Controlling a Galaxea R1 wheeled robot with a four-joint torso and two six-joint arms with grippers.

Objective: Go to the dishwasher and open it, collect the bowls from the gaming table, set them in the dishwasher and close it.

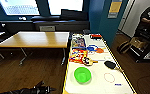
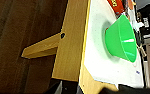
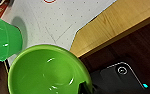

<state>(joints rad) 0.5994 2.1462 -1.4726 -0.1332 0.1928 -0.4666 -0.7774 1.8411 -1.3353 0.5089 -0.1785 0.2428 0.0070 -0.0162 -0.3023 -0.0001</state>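
A plain wooden-topped table on thin metal legs (image 1: 36,39) fills the upper left of the head view, standing on dark brown wood flooring (image 1: 28,72). Behind it, along the top edge, runs a dark low bench under bright windows (image 1: 58,23). A blue wall panel carrying a yellow notice (image 1: 114,8) rises at upper right. Further right, a person in dark clothing (image 1: 149,15) stands at the frame's edge, with a brown bag (image 1: 124,46) on the floor nearby.
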